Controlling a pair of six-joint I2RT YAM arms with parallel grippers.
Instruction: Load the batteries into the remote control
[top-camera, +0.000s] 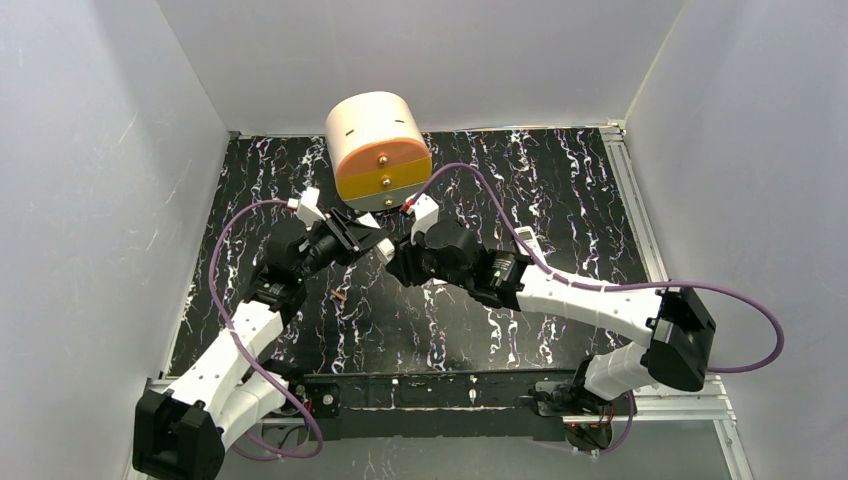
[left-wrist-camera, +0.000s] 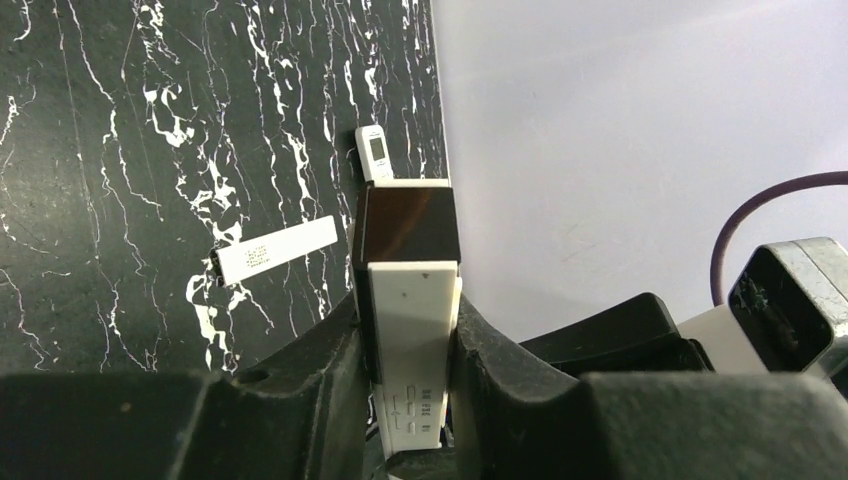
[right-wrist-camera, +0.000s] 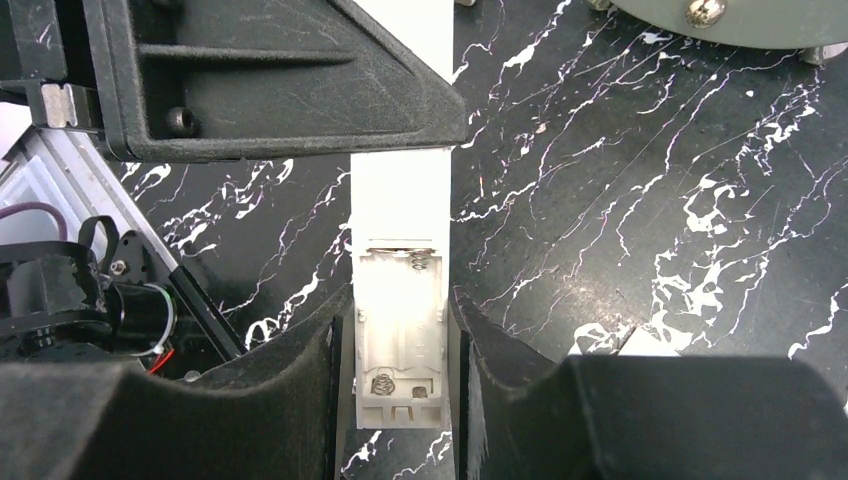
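Observation:
The remote control (right-wrist-camera: 400, 200) hangs above the black marbled table, held by both grippers. My right gripper (right-wrist-camera: 400, 310) is shut on its sides at the end where the battery compartment (right-wrist-camera: 402, 330) lies open and empty, its springs showing. My left gripper (left-wrist-camera: 410, 310) is shut on the other part, where a dark panel (left-wrist-camera: 405, 220) and small buttons show. One of its fingers (right-wrist-camera: 280, 80) lies across the plain white back. From above, the left gripper (top-camera: 372, 243) and the right gripper (top-camera: 395, 258) meet tip to tip. One slim brown battery (top-camera: 338, 296) lies on the table near the left arm.
A rounded orange and yellow drawer box (top-camera: 378, 150) stands at the back, just behind the grippers. A narrow white bar (left-wrist-camera: 275, 250) and a smaller white device with a tiny screen (left-wrist-camera: 375, 155) lie on the table. The end of the white bar shows below my right finger.

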